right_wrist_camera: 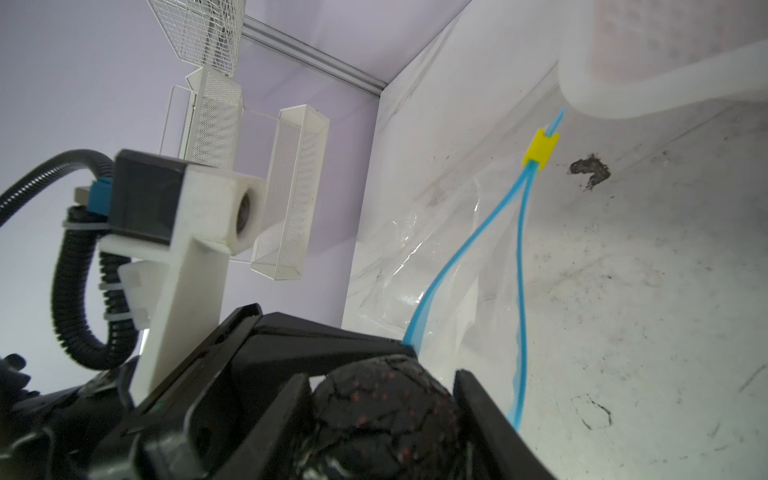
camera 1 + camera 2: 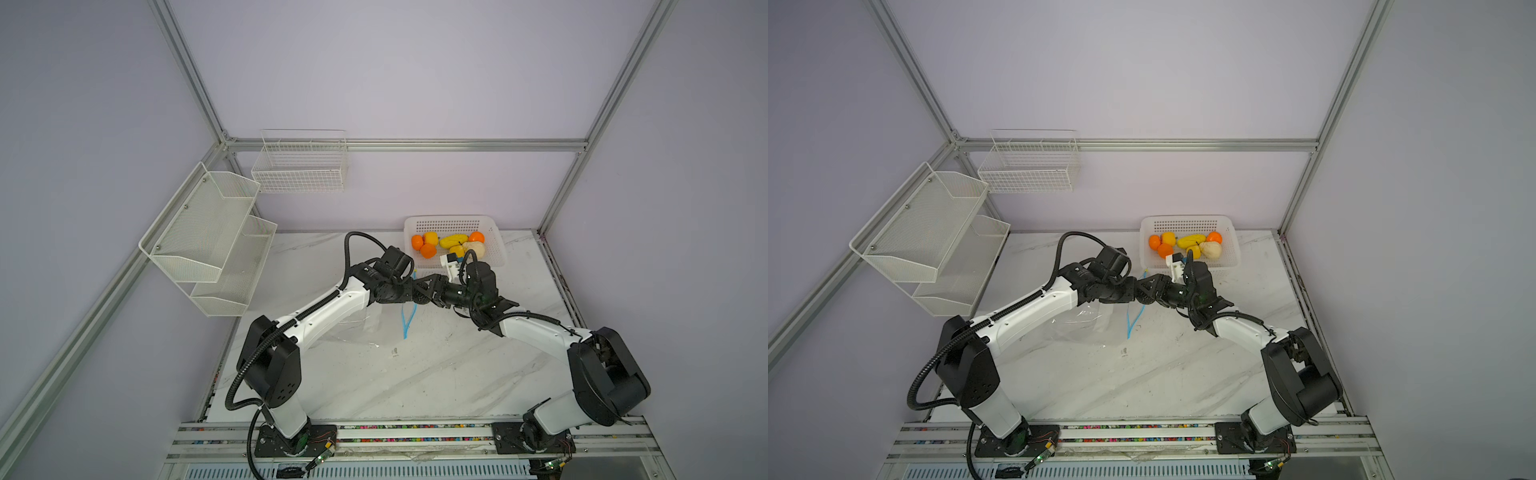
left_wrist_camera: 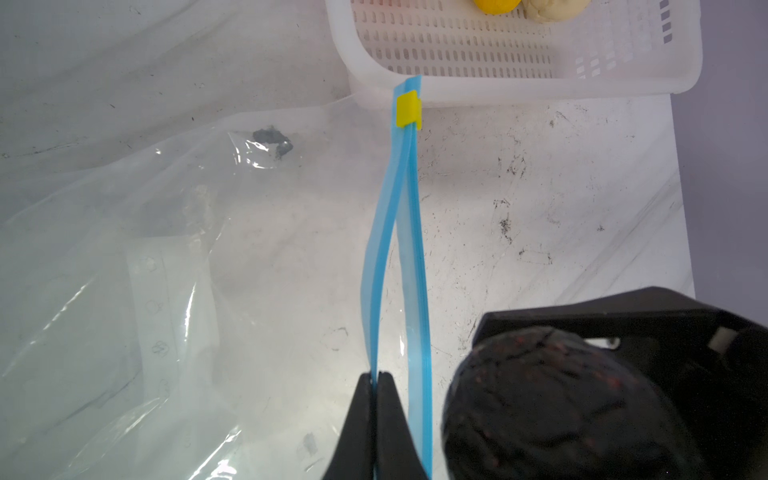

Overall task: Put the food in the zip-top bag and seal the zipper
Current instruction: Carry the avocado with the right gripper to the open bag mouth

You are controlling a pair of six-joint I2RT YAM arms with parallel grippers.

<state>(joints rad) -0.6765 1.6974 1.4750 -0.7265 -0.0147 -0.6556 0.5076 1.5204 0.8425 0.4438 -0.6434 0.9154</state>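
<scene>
In white basket [image 2: 449, 226], far right of surface [image 2: 415, 382]: oranges [image 2: 428, 250], yellow fruits [image 2: 453, 240], cream bulb [image 2: 477, 249]. Mid-surface: zip-top bag [image 3: 124, 249], flat, zipper [image 3: 411, 208] strips parted, slider [image 3: 407, 109] just beside basket. Clamped on one strip: left hand [image 3: 376, 382]. Clamped on dark lump [image 3: 540, 407], just beside bag mouth: right hand [image 1: 380, 390]. Open room on near half.

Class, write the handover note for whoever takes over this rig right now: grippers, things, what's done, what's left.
Left gripper: shut on one lip of the blue zipper, bag mouth parted.
Right gripper: shut on the dark lump, beside the mouth.
Seven other food pieces sit in the basket.
Done: bag open, lump picked up.
Left: bag all food, pull the yellow slider across.
</scene>
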